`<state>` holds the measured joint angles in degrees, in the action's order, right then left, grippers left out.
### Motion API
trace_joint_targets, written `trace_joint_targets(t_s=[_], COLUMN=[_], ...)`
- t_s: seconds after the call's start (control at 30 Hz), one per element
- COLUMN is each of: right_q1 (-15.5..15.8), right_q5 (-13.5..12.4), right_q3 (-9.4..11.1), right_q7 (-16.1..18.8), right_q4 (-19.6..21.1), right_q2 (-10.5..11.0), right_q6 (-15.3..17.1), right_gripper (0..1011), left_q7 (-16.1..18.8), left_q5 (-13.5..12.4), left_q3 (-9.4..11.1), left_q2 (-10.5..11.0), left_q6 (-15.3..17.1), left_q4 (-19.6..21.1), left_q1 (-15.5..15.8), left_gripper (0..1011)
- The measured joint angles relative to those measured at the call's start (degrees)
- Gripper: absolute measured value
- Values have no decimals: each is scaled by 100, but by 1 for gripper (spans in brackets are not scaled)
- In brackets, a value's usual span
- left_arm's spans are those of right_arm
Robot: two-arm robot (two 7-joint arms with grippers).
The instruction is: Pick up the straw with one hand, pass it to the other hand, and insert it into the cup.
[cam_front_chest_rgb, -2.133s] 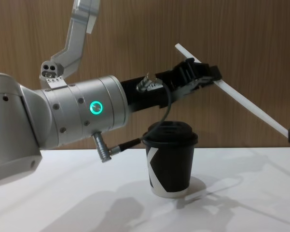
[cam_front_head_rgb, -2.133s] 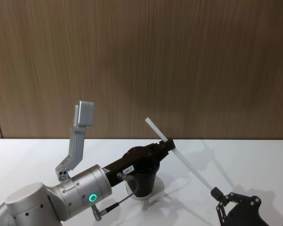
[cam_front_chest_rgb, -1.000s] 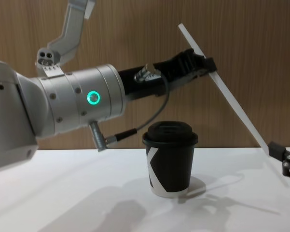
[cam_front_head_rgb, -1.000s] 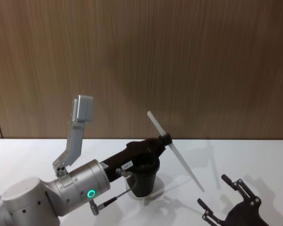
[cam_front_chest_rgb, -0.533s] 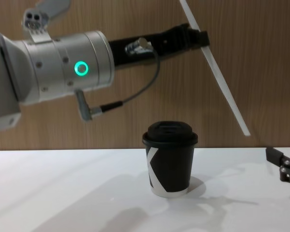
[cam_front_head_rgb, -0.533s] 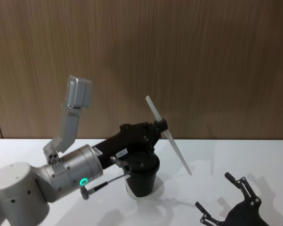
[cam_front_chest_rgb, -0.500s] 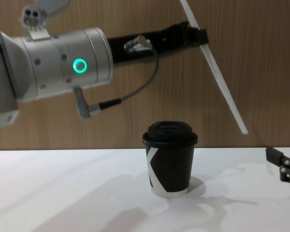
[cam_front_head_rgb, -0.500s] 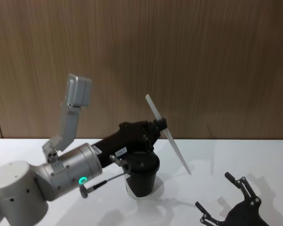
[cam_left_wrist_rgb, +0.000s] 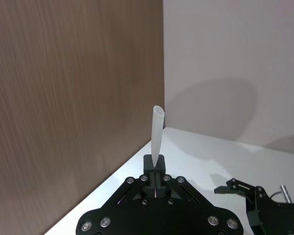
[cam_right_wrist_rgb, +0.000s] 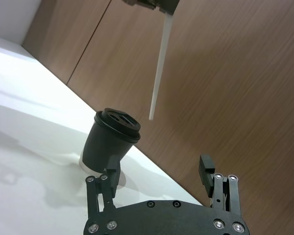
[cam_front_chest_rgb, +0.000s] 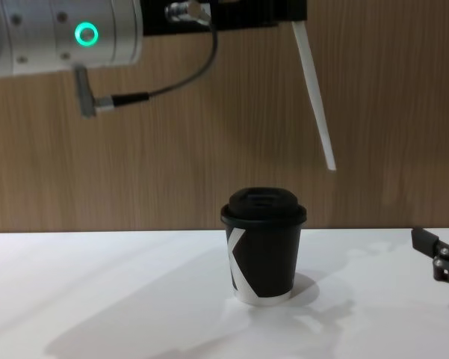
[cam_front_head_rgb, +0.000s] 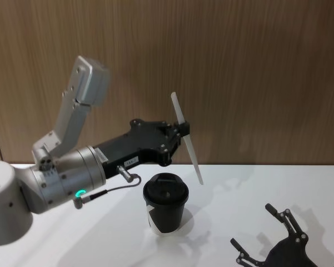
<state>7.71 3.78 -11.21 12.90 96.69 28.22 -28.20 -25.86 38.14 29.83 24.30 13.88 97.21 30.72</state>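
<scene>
The white straw (cam_front_head_rgb: 187, 140) hangs steeply tilted in the air, with my left gripper (cam_front_head_rgb: 183, 129) shut on its upper part. Its lower end (cam_front_chest_rgb: 329, 166) is above the lid of the black cup (cam_front_chest_rgb: 263, 244) and a little to the right of it, apart from the lid. The cup (cam_front_head_rgb: 165, 203) stands upright on the white table. In the left wrist view the straw (cam_left_wrist_rgb: 157, 134) rises from between the shut fingers. My right gripper (cam_front_head_rgb: 253, 225) sits low at the table's near right, open and holding nothing. The right wrist view has the straw (cam_right_wrist_rgb: 160, 68) above the cup (cam_right_wrist_rgb: 110, 139).
A wood-panel wall (cam_front_head_rgb: 239, 67) stands behind the white table (cam_front_head_rgb: 255, 183). My left arm's silver wrist with its green ring (cam_front_chest_rgb: 85, 34) and grey cable (cam_front_chest_rgb: 179, 78) hangs high above the table's left half. A grey wrist camera bracket (cam_front_head_rgb: 80, 100) sticks up from that arm.
The right gripper let go of the straw and stayed in place, open. The left arm then lifted the straw higher and turned it steeper, bringing its lower end nearer the cup.
</scene>
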Motion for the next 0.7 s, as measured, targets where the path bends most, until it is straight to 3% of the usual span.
trace_joint_targets(t_s=[0.33,0.7], right_q1=[0,0], right_q5=[0,0], right_q3=[0,0], right_q7=[0,0], right_q4=[0,0], right_q2=[0,0], right_q6=[0,0], right_gripper=[1001,1001], left_q7=[-198,-143], left_q5=[-237,-318], left_q3=[120,178], left_q2=[437,693], left_q6=[271,659], left_q4=[288,456], left_q1=[360,550], left_gripper=[11,10])
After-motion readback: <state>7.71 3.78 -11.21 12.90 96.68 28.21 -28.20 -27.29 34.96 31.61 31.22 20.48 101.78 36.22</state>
